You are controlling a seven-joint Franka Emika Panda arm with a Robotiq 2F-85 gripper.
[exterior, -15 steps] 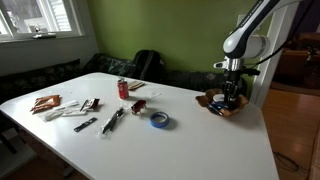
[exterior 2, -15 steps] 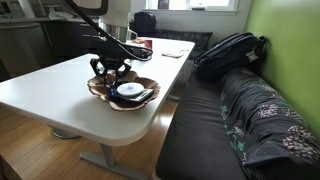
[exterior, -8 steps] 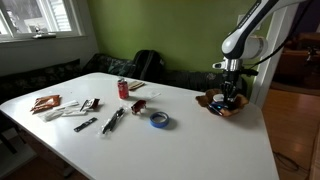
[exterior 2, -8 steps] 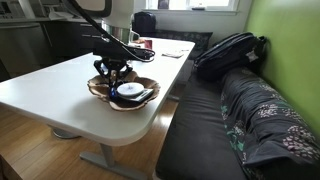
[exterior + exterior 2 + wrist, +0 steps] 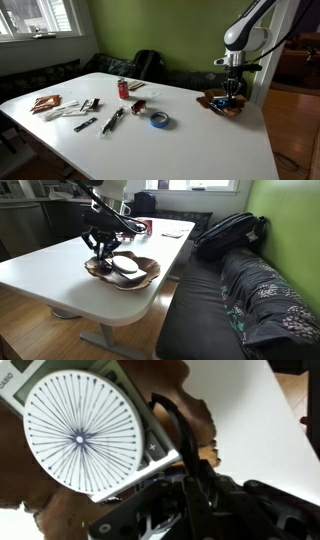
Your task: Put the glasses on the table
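The glasses (image 5: 173,422) are a thin dark curved frame sticking out from between my fingers in the wrist view. My gripper (image 5: 196,486) is shut on them and holds them in the brown bowl (image 5: 55,512). In both exterior views the gripper (image 5: 232,90) (image 5: 103,250) hangs over the bowl (image 5: 221,104) (image 5: 128,273) at the end of the white table (image 5: 150,145) (image 5: 45,268). The glasses are too small to make out there. A white disc with radial lines (image 5: 80,432) lies in the bowl on a grey device.
A blue tape ring (image 5: 159,119), a red can (image 5: 124,88), pens and packets lie mid-table. A dark couch (image 5: 250,305) with a black backpack (image 5: 228,232) runs beside the table edge near the bowl. Bare white tabletop (image 5: 255,420) lies beside the bowl.
My gripper has closed on the glasses and risen slightly in the bowl. The white disc in the bowl is now uncovered.
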